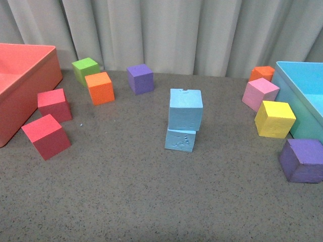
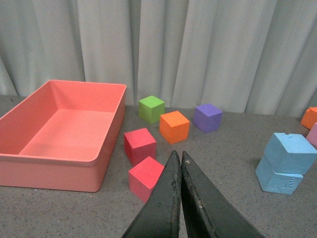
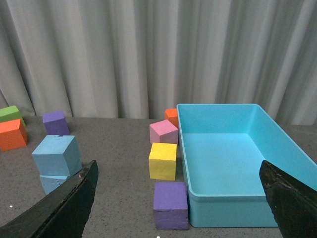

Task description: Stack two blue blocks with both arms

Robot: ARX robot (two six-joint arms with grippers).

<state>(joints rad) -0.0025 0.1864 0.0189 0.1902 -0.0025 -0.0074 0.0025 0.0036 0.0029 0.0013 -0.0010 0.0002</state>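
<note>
Two light-blue blocks stand stacked in the middle of the table: the upper blue block [image 1: 185, 109] rests slightly turned on the lower blue block [image 1: 180, 139], whose front face has embossed marks. The same stack shows in the left wrist view with upper block [image 2: 290, 152] on lower block [image 2: 277, 180], and in the right wrist view as the stack [image 3: 56, 159]. Neither arm appears in the front view. My left gripper [image 2: 179, 154] is shut with nothing in it, well away from the stack. My right gripper [image 3: 178, 171] is wide open and empty, also apart from the stack.
A red bin [image 1: 22, 85] sits at the left with two red cubes [image 1: 46, 136], a green cube [image 1: 85, 70], an orange cube [image 1: 100, 88] and a purple cube [image 1: 140, 78] nearby. At the right, a light-blue bin [image 1: 303, 98] has pink [image 1: 260, 94], yellow [image 1: 274, 119], orange [image 1: 262, 73] and purple [image 1: 302, 160] cubes beside it.
</note>
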